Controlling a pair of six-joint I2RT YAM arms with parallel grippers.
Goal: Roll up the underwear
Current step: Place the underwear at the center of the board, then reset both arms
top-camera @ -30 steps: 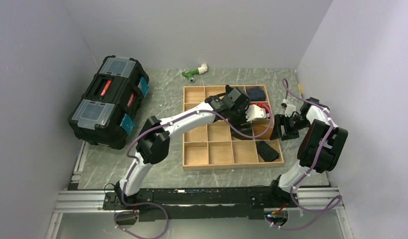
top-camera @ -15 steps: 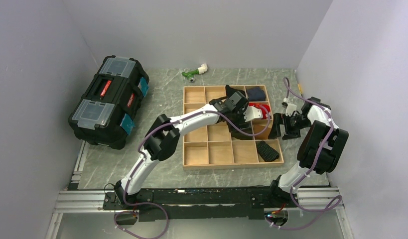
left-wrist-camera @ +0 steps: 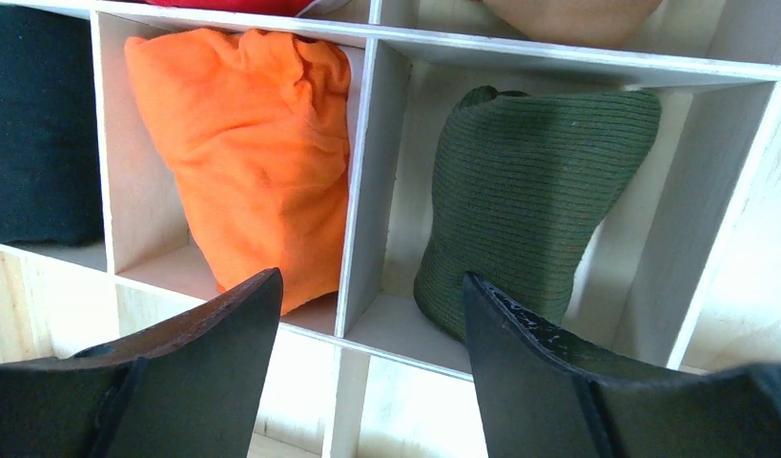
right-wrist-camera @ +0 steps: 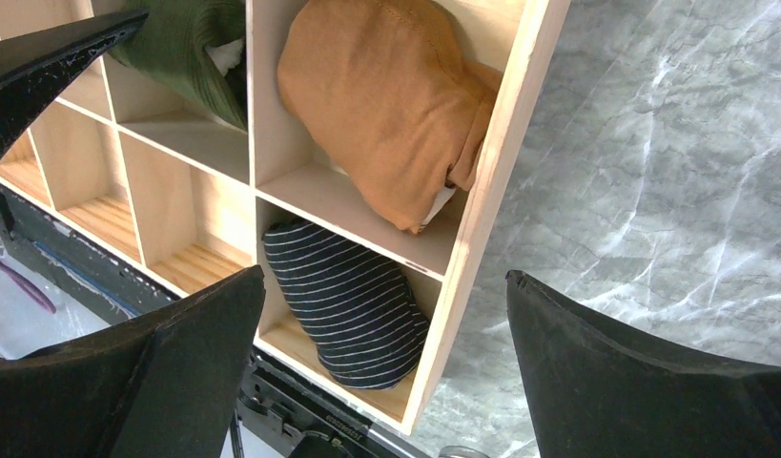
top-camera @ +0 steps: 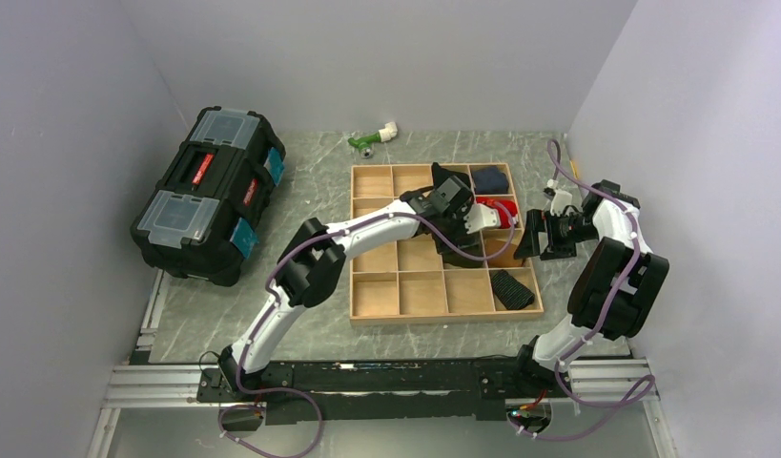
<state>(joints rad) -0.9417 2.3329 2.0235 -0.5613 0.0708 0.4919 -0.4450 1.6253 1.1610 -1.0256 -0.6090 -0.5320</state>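
Observation:
The underwear (left-wrist-camera: 529, 191) is a dark olive-green ribbed roll standing in one cell of the wooden tray (top-camera: 399, 314). It also shows in the right wrist view (right-wrist-camera: 181, 43) with a bit of cream band. In the top view my left arm mostly hides it. My left gripper (left-wrist-camera: 369, 277) is open and empty, just above the tray, with the divider between the green roll and an orange roll (left-wrist-camera: 257, 162) between its jaws. My right gripper (right-wrist-camera: 384, 273) is open and empty, over the tray's right edge (right-wrist-camera: 491, 162). In the top view the left gripper (top-camera: 472, 218) is over the tray's middle right, and the right gripper (top-camera: 536, 235) is beside the tray.
A brown roll (right-wrist-camera: 377, 105) and a black striped roll (right-wrist-camera: 353, 305) fill the cells along the tray's right side. A red cloth (top-camera: 491, 204) and a navy roll (top-camera: 491, 178) lie farther back. A black toolbox (top-camera: 210, 191) stands at the left, and a green and white fitting (top-camera: 370, 139) at the back.
My right gripper has moved a little away from the bases, along the tray's right side. My left arm's elbow shifted right; its gripper stays over the same cells.

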